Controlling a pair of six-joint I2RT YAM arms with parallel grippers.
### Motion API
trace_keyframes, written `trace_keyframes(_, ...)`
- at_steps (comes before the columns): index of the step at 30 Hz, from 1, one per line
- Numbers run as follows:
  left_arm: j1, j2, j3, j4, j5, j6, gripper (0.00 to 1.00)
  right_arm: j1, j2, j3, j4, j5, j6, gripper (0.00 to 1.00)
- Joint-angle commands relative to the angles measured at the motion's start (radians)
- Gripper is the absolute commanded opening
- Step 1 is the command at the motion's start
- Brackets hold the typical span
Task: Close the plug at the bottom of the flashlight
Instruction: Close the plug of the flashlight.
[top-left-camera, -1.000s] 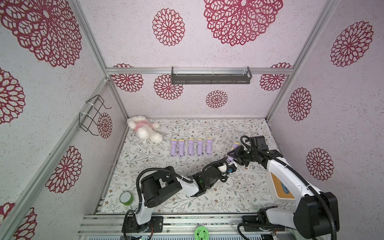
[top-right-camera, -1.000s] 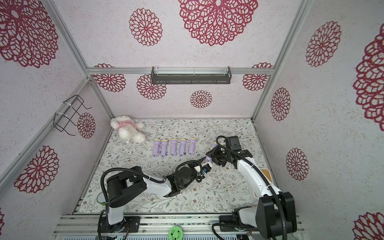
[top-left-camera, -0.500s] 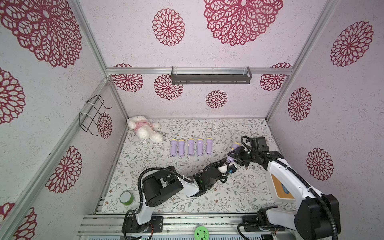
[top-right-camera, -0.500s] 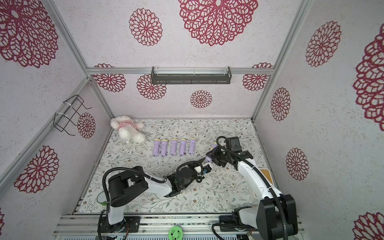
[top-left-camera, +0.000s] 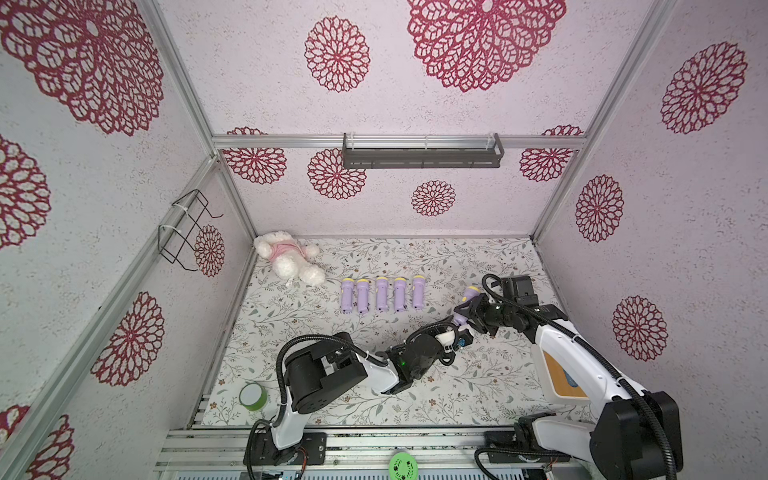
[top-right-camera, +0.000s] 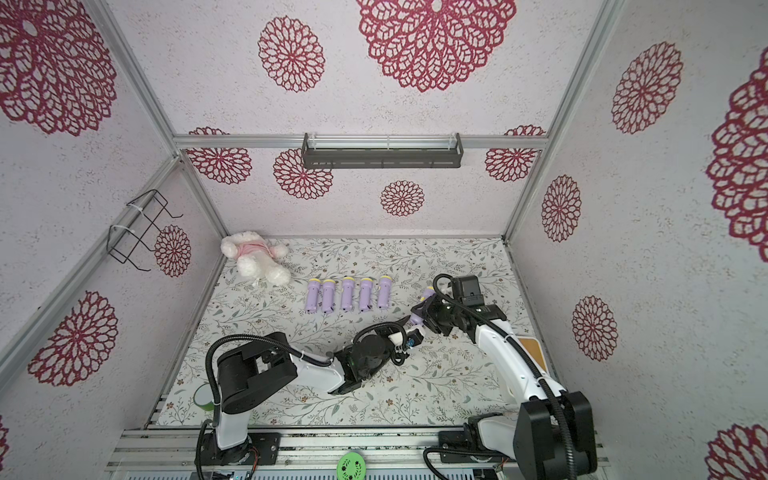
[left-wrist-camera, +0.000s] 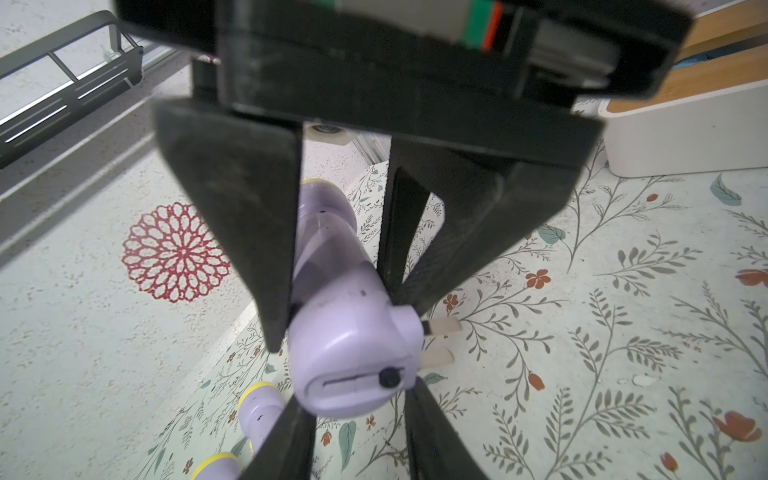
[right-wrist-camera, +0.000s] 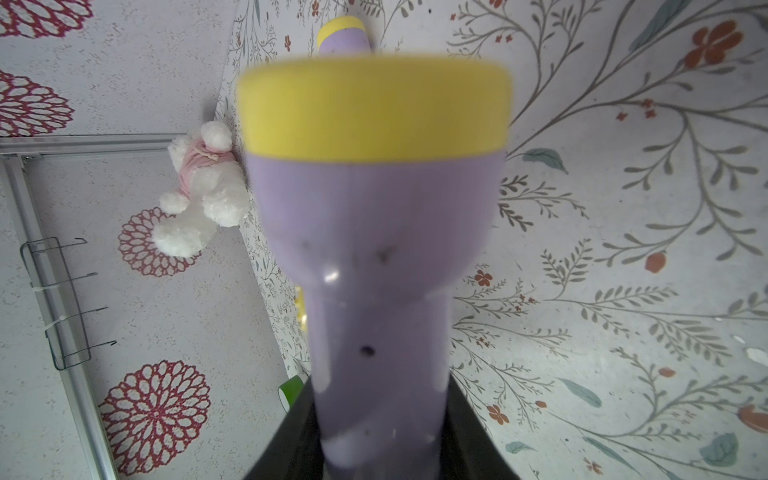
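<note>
My right gripper (top-left-camera: 465, 312) is shut on the body of a purple flashlight (top-left-camera: 466, 304) with a yellow head and holds it tilted above the floor. In the right wrist view the flashlight (right-wrist-camera: 374, 208) fills the middle, and the right gripper (right-wrist-camera: 380, 440) clamps its shaft. My left gripper (top-left-camera: 459, 335) sits right under the flashlight's lower end. In the left wrist view the oval base (left-wrist-camera: 353, 365) partly hides the tips of the left gripper (left-wrist-camera: 357, 411). Its jaws stand slightly apart with floor showing between them. The plug (left-wrist-camera: 442, 328) shows as two pale prongs sticking out sideways beside one finger.
Several more purple flashlights (top-left-camera: 380, 295) lie in a row mid-floor, with a white plush toy (top-left-camera: 286, 259) at the back left corner. A green tape roll (top-left-camera: 252, 395) sits front left. A white box with a wooden lid (left-wrist-camera: 685, 124) stands at the right wall.
The left jaws have narrowed a little at the flashlight's base. Both arms and the flashlight otherwise stay where they were.
</note>
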Motion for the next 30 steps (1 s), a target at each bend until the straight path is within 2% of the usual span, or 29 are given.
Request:
trace_keyframes(1, -0.015, -0.023, -0.004, 0.037, 0.026, 0.004, 0.37, 0.008, 0.007, 0.009, 0.048, -0.022, -0.004, 0.00)
trace_keyframes(15, -0.019, -0.065, -0.026, 0.034, 0.038, -0.013, 0.39, 0.001, 0.033, 0.037, 0.045, 0.036, -0.067, 0.00)
trace_keyframes(30, -0.018, -0.044, 0.003, 0.015, 0.021, 0.000, 0.40, 0.001, 0.020, 0.007, 0.093, -0.010, -0.047, 0.00)
